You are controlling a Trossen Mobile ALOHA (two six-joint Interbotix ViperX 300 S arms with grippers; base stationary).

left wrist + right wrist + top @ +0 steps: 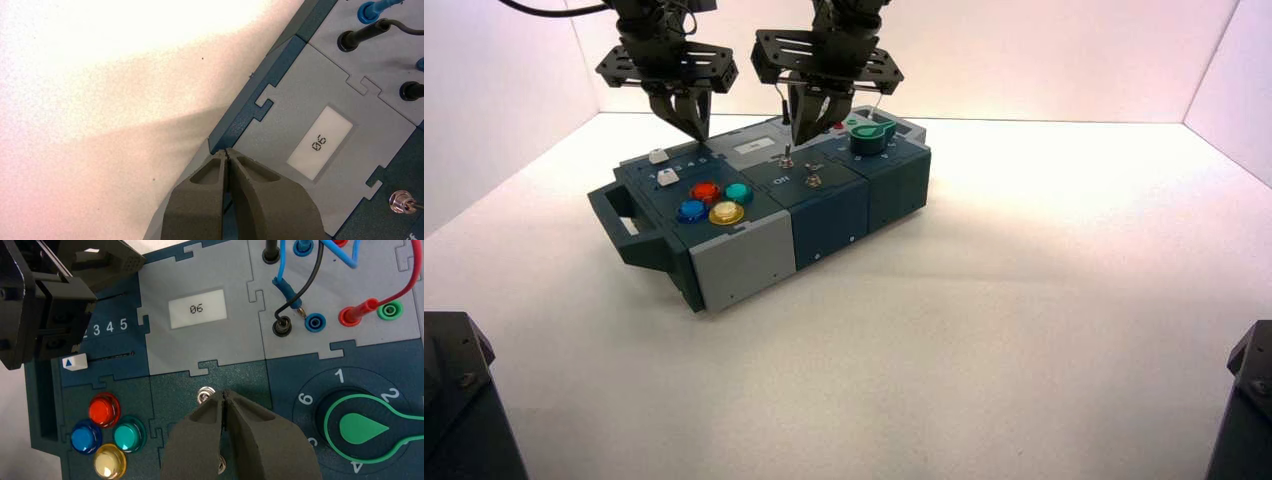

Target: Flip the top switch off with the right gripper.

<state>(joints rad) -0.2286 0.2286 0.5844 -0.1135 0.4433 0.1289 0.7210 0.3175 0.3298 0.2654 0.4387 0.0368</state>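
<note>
1. The right pincer (225,394) hangs over the middle of the box (744,258), fingers pressed together, holding nothing.
2. The top switch (204,394) sits just beside those closed tips, on the dark panel below the grey display (197,308) reading "06"; contact cannot be told.
3. The left pincer (227,153) hovers at the box's far edge by the sliders, also closed and empty.
4. The box rests on a plain white worktop (1024,300) with white walls around.
5. Four coloured buttons (107,436) cluster on one side of the switch, a green knob (362,427) on the other.
</note>
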